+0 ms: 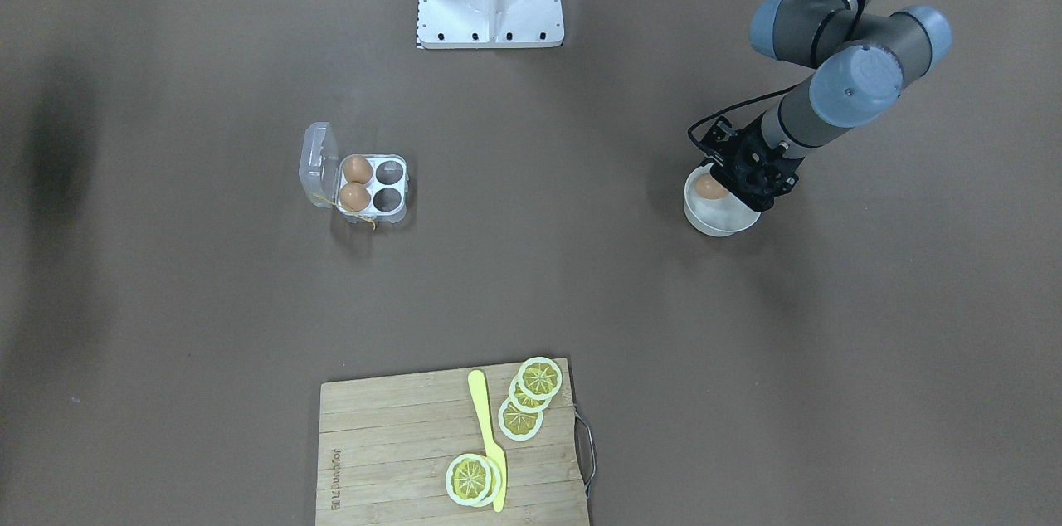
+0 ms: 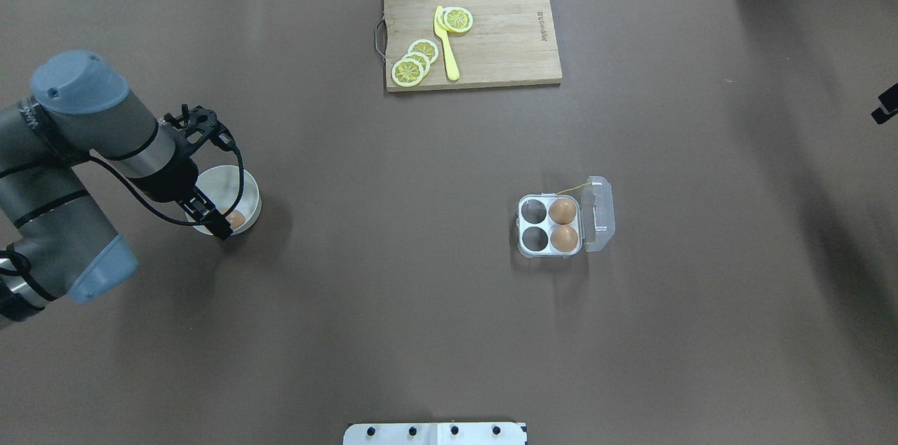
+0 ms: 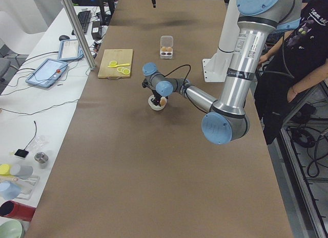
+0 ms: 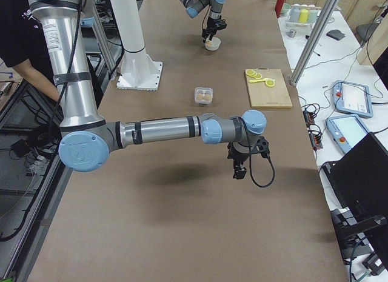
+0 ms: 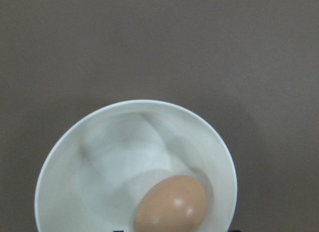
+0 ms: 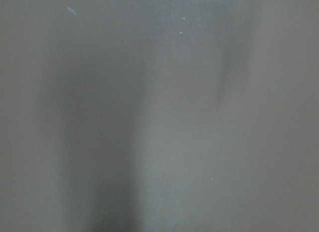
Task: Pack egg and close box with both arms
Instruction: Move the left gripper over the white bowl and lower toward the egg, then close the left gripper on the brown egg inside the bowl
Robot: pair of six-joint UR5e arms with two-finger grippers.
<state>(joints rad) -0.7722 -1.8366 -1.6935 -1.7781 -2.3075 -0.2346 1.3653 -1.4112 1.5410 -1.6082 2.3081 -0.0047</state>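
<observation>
Brown tabletop; left claw spread above egg

three eggs, one carton, one bowl, one board, five lemon slices, one knife.

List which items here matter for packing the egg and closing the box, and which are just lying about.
Job: egg in the bowl; box, lid open, two cells free; left end effector at the egg.
Lying about: cutting board, lemon slices, yellow knife.
</observation>
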